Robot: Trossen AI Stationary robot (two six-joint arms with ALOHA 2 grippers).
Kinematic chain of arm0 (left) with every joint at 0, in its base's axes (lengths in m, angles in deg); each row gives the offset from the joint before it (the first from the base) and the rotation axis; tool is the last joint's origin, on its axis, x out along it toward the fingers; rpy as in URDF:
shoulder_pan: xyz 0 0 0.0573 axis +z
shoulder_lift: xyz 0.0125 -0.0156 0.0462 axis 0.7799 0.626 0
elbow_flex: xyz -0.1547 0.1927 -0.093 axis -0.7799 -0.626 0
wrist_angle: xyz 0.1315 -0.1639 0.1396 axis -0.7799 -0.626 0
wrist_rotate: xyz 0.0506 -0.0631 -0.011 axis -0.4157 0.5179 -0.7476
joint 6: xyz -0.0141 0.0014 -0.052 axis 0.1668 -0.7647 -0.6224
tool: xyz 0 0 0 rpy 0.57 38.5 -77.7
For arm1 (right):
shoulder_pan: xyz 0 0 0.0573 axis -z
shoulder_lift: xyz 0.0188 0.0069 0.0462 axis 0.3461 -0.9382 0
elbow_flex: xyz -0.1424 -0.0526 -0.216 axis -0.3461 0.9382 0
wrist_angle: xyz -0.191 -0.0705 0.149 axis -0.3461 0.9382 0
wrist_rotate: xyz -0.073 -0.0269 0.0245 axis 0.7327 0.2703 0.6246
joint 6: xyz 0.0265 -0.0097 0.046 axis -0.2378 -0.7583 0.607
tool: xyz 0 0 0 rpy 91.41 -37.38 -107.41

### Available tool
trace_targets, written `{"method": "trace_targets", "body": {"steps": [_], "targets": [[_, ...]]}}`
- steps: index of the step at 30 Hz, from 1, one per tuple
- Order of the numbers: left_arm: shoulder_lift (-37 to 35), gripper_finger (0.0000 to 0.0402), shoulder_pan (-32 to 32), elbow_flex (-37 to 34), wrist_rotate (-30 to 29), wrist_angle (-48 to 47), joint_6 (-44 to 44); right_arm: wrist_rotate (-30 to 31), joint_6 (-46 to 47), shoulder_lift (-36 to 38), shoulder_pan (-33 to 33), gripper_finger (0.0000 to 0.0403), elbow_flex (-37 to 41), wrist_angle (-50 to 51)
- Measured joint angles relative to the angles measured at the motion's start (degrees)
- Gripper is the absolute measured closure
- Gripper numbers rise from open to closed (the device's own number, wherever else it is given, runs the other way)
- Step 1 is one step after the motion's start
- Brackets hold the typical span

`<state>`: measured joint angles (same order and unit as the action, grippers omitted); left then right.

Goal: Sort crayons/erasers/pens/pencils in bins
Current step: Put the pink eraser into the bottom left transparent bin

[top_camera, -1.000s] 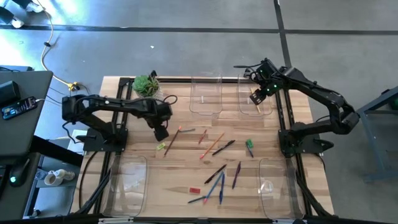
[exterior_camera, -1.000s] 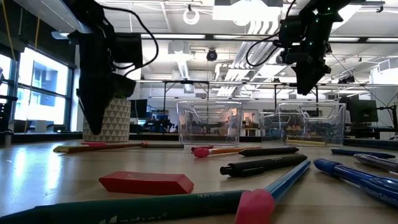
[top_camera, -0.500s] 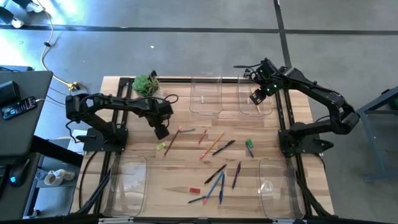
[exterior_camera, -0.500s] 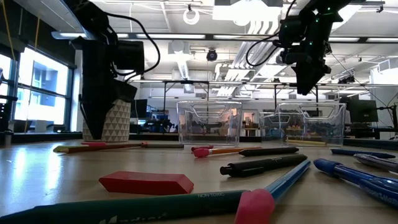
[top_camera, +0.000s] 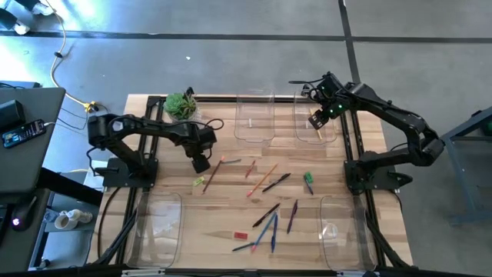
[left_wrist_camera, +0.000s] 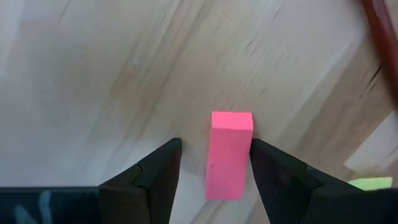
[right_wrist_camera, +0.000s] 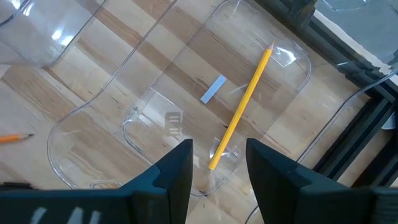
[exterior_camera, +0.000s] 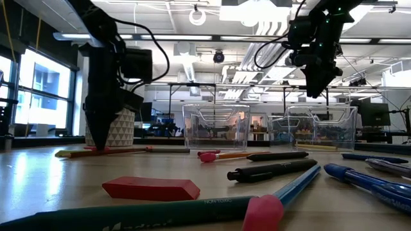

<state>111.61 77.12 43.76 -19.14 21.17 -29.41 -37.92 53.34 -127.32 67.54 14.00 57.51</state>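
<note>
My left gripper (top_camera: 200, 163) is open and low over the table, left of the loose pile. A pink eraser (left_wrist_camera: 228, 155) lies flat on the wood between its two fingers, lengthwise along them. My right gripper (top_camera: 317, 119) is open and empty above the far right bin (top_camera: 330, 137). It also shows in the low view (exterior_camera: 314, 83). A yellow pencil (right_wrist_camera: 242, 115) lies in that bin. The left gripper shows in the low view (exterior_camera: 99, 138) with its tips near the tabletop. My left gripper comes at the pink eraser from above. One finger (left_wrist_camera: 273, 168) stands right beside the eraser's long side (left_wrist_camera: 247, 155), and I cannot tell whether it touches. The other finger (left_wrist_camera: 165, 168) stands apart from it.
Pens, pencils and crayons lie scattered mid-table (top_camera: 269, 208). There are a yellow-green eraser (top_camera: 199, 181), a red eraser (top_camera: 241, 235) and a green eraser (top_camera: 307, 178). Other clear bins stand at far middle (top_camera: 254, 137), near left (top_camera: 157, 201) and near right (top_camera: 340, 204). A potted plant (top_camera: 180, 104) stands far left.
My left gripper has gone down toward the tabletop over the pink eraser and drifted a little toward the table's right.
</note>
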Motion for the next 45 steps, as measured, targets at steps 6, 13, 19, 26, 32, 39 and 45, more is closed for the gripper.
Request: {"method": "trace_targets", "body": {"steps": [6,13,19,26,32,39,45], "targets": [[-0.1,0.0239,-0.2,-0.1,-0.6,0.1,-0.4,0.0,0.0,0.0,0.0,0.0261,0.0,0.0],[-0.1,0.0329,-0.1,-0.1,-0.9,0.2,-1.7,0.0,-0.3,1.2,0.0,0.0261,0.0,0.0],[-0.2,0.0365,-0.2,-0.1,-0.5,0.1,-2.0,0.0,-0.4,3.0,0.0,0.0261,0.0,0.0],[-2.4,0.0352,-0.3,-0.4,-0.4,0.3,-4.0,0.0,-1.5,3.4,0.0,0.0261,0.0,0.1],[-7.4,0.0352,-0.6,-0.5,3.8,-0.2,-7.3,0.0,-1.9,3.4,0.0,0.0261,0.0,0.2],[-14.5,0.0352,-3.9,-0.4,4.4,-3.3,-12.1,0.0,-1.9,3.4,0.0,0.0261,0.0,0.1],[-22.2,0.0352,-7.7,-0.3,5.4,-9.4,-17.8,0.0,-1.9,3.4,0.0,0.0261,0.0,0.1]]}}
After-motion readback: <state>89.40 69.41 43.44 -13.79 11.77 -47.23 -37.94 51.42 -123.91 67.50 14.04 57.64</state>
